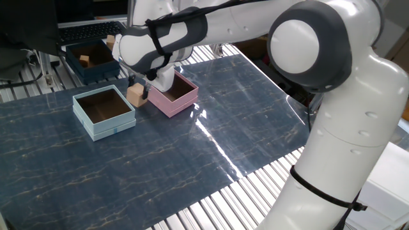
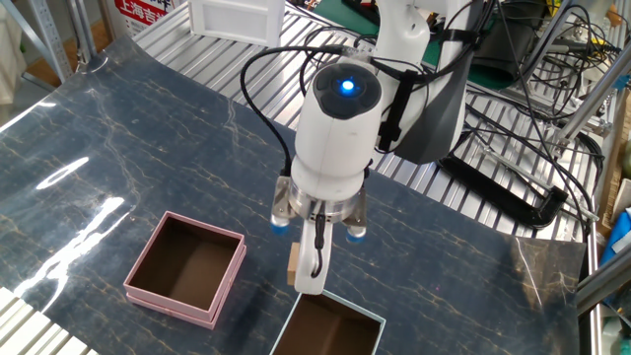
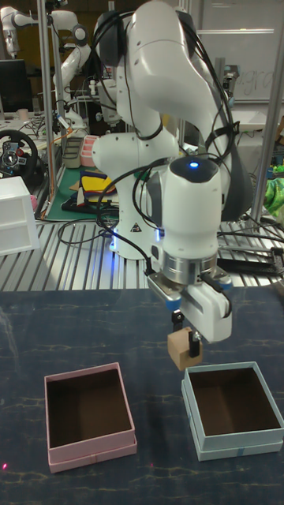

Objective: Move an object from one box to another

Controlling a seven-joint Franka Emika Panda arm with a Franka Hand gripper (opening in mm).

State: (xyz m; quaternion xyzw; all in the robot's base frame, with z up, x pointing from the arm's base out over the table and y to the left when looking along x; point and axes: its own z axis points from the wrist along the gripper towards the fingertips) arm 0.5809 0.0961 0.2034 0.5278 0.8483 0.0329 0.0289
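Note:
My gripper (image 1: 139, 91) (image 2: 304, 273) (image 3: 187, 341) is shut on the small tan wooden cube (image 1: 135, 95) (image 2: 294, 266) (image 3: 182, 350) and holds it in the air. The cube hangs between the two boxes, close to the far rim of the light blue box (image 1: 104, 112) (image 2: 328, 329) (image 3: 233, 410). The pink box (image 1: 173, 94) (image 2: 187, 269) (image 3: 88, 417) sits beside it with its brown inside bare. In the other fixed view the white gripper body covers most of the cube.
A dark navy box (image 1: 91, 59) holding wooden blocks stands on the metal rails behind the mat. The robot's large white arm (image 1: 319, 96) spans the right side. Black cables (image 2: 513, 177) lie on the rails beyond the mat.

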